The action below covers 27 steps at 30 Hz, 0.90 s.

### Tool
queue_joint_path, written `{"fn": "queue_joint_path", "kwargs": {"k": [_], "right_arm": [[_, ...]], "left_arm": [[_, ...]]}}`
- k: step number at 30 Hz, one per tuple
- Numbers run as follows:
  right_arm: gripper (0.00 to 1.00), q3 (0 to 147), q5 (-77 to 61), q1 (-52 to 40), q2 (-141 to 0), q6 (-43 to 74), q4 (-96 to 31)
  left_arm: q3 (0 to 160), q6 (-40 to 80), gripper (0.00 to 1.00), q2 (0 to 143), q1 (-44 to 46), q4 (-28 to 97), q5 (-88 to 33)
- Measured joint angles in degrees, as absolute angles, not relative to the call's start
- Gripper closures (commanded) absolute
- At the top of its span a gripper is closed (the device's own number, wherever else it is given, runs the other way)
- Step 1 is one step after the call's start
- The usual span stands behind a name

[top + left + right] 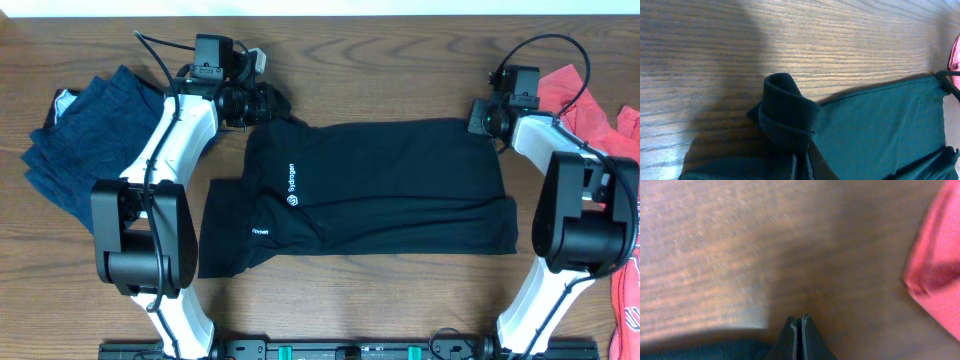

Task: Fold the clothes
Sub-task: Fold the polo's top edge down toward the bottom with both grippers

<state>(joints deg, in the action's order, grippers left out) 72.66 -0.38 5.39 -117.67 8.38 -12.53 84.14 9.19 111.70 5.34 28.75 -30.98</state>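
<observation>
Black T-shirt (380, 190) with white "Sydrogen" logo (291, 187), left tool (801, 169) pinching its far left corner, right tool (799, 332) closed

bare table (400, 60) beyond black T-shirt (400, 185), navy garment (90, 140) left, red garment (590, 100) right

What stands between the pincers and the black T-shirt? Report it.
Nothing visible. The left pincer is shut on a far corner of the black T-shirt, cloth bunched at its tips; the right pincer is shut at the other far corner. The navy garment and red garment lie to the sides.
</observation>
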Motion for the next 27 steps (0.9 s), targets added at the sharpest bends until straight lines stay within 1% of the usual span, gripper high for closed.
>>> {"fn": "queue_joint_path", "kwargs": {"k": [9, 15, 21, 24, 27], "right_arm": [[0.99, 72.38, 5.89, 5.39, -105.49, 8.58, -24.14], [0.99, 72.27, 7.6, 5.41, -100.27, 8.58, -37.67], [0.99, 72.2, 9.23, 5.41, -99.11, 8.71, -52.18], [0.99, 72.14, 11.05, 5.41, -99.11, 9.21, -57.12], [0.99, 72.14, 12.71, 5.41, -99.11, 9.65, -59.46]], "left_arm": [[84.09, 9.19, 0.94, 110.21, 5.3, 37.01, -31.11], [84.14, 9.19, 0.94, 101.41, 5.3, 52.05, -30.09], [84.27, 9.08, 0.94, 96.53, 5.3, 71.75, -24.18], [83.92, 8.97, 0.94, 96.55, 5.3, 76.62, -22.02], [82.37, 8.95, 0.94, 96.55, 5.3, 76.82, -20.93]]}}
